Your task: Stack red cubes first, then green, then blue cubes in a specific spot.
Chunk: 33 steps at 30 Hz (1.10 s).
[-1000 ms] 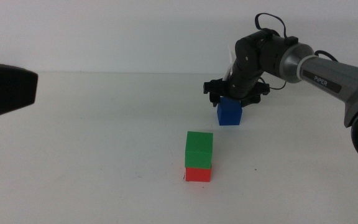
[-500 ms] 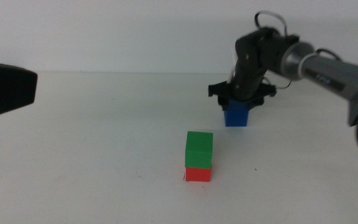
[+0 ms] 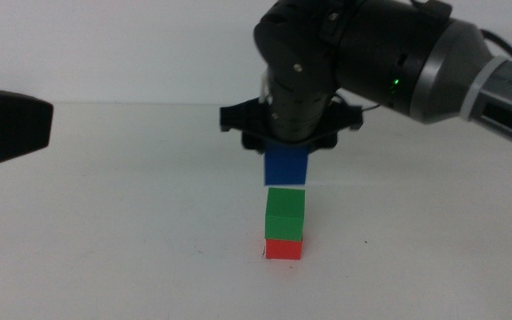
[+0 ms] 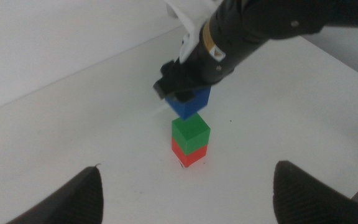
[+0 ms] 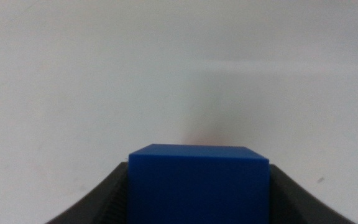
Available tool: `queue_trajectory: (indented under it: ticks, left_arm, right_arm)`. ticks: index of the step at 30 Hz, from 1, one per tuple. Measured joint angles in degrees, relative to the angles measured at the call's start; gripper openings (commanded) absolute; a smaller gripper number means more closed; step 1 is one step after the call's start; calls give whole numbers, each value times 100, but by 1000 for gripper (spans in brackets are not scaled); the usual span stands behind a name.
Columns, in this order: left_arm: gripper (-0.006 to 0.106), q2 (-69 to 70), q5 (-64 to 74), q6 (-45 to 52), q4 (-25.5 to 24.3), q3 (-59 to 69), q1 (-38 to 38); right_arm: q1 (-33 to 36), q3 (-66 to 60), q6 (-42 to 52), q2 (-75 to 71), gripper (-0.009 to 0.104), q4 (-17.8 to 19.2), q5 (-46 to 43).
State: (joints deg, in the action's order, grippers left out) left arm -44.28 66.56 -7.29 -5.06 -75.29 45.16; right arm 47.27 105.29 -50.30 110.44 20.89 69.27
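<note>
Middle view: blue cube (image 3: 285, 165) carried over from farther back, now just above the green cube (image 3: 284, 212).
Left wrist view: right end effector (image 4: 182, 93) grips it over green-on-red cube (image 4: 189, 151); left end effector (image 4: 185, 193) gapes empty. Right wrist view: blue clamped; release remains.

White table (image 3: 105, 213) bears the red cube (image 3: 284, 250).

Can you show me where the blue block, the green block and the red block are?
blue block (image 3: 286, 165), middle view, front face, held above the stack.
green block (image 3: 284, 212), middle view, front face.
red block (image 3: 284, 249), middle view, front face, bottom of stack.
</note>
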Motion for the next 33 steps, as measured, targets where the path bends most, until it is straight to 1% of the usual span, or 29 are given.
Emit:
queue_trajectory:
  ticks: [2, 11, 17, 25, 33]
  left_arm:
    - [94, 0, 0, 0, 0, 0, 0]
    - [94, 0, 0, 0, 0, 0, 0]
    - [94, 0, -10, 0, 0, 0, 0]
    - [94, 0, -10, 0, 0, 0, 0]
    - [94, 0, -10, 0, 0, 0, 0]
  right_arm:
    - [24, -39, -151, 0, 17, -66, -12]
    - [80, -475, -619, 10, 17, 75, 25]
    - [80, -725, -776, 10, 17, 75, 25]
    - [160, -738, -816, 91, 17, 75, -314]
    - [185, -738, -861, 95, 17, 169, -339]
